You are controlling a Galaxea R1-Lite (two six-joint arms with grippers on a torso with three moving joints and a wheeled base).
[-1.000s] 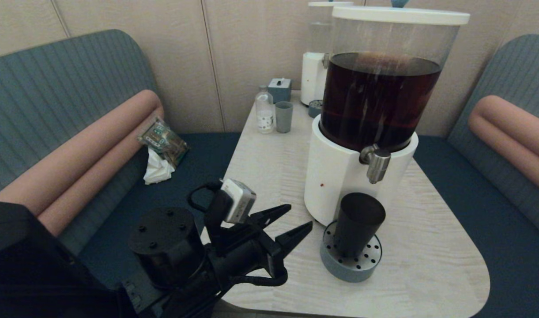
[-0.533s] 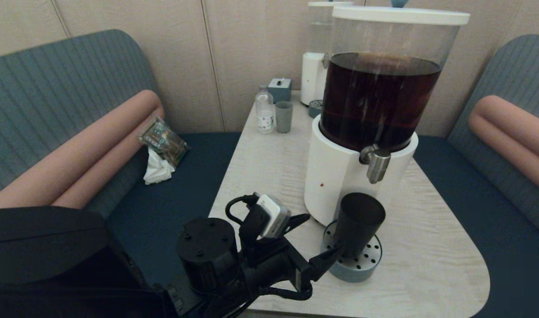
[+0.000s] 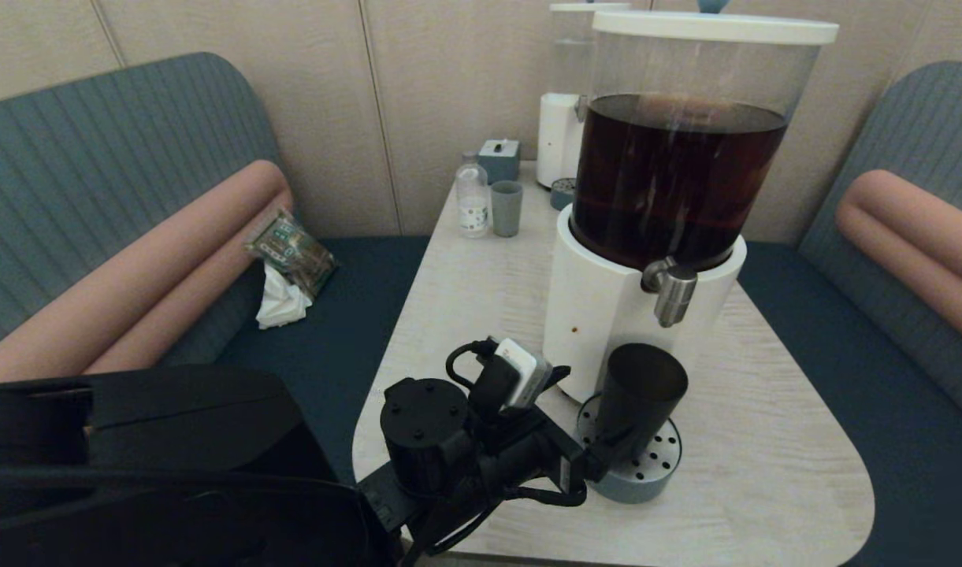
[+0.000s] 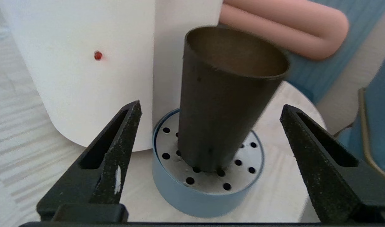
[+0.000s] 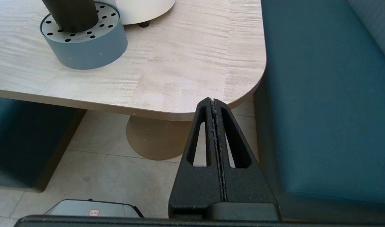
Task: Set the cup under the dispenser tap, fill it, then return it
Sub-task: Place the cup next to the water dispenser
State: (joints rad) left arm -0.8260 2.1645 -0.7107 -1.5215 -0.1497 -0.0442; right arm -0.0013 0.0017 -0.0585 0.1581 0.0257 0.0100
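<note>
The black cup [image 3: 640, 398] stands upright on a grey-blue perforated drip tray [image 3: 634, 482], right under the steel dispenser tap [image 3: 673, 292] of the big dispenser of dark liquid [image 3: 674, 181]. My left gripper [image 3: 587, 421] is open and level with the cup's lower half. In the left wrist view the left gripper [image 4: 210, 105] has one finger on each side of the cup [image 4: 224, 104], both apart from it. The cup's inside looks dark and I see no liquid in it. My right gripper [image 5: 212, 101] is shut on nothing, low beside the table's front right corner, out of the head view.
At the table's far end stand a smaller white dispenser [image 3: 560, 138], a grey-green cup [image 3: 506, 209], a clear bottle [image 3: 473, 197] and a small box [image 3: 499, 160]. Packets and a tissue [image 3: 290, 260] lie on the left bench. The dispenser's white base [image 4: 85, 63] is close beside the left finger.
My left arm has moved forward and to the right, bringing the open gripper from the table's left edge up around the cup. The cup has not moved.
</note>
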